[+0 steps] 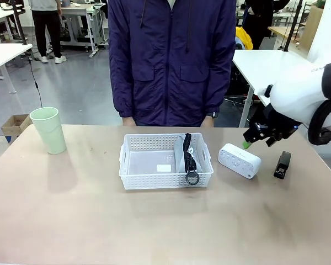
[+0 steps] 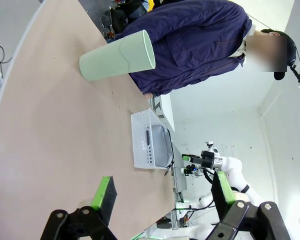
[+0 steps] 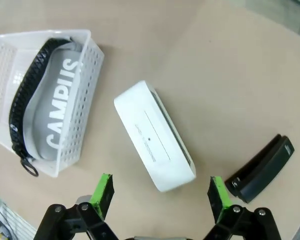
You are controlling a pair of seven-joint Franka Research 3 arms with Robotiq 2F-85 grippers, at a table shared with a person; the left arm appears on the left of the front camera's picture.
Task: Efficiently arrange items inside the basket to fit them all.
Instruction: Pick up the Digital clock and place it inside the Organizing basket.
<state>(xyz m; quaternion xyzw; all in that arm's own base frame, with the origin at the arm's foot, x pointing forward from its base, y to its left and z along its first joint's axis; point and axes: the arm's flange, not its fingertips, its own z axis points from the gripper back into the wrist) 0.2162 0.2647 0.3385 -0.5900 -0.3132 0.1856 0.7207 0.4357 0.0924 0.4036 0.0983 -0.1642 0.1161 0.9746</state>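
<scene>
Front view, pouch [image 1: 186, 156] sits on edge along basket's [image 1: 154, 180] right wall, ring [image 1: 192, 178] toward near counter [image 1: 71, 221] edge; left gripper [image 2: 163, 190] and right gripper [image 3: 160, 191] jaws both apart.

I count one white basket [image 1: 154, 180] | one grey CAMPUS pouch [image 1: 181, 157] | one white rounded box [image 1: 239, 160] | one small black stapler-like object [image 1: 282, 164] | one pale green cup [image 1: 48, 130] | three people [image 1: 171, 61] | one table [image 1: 154, 232] | one cardboard box [image 1: 14, 125]
</scene>
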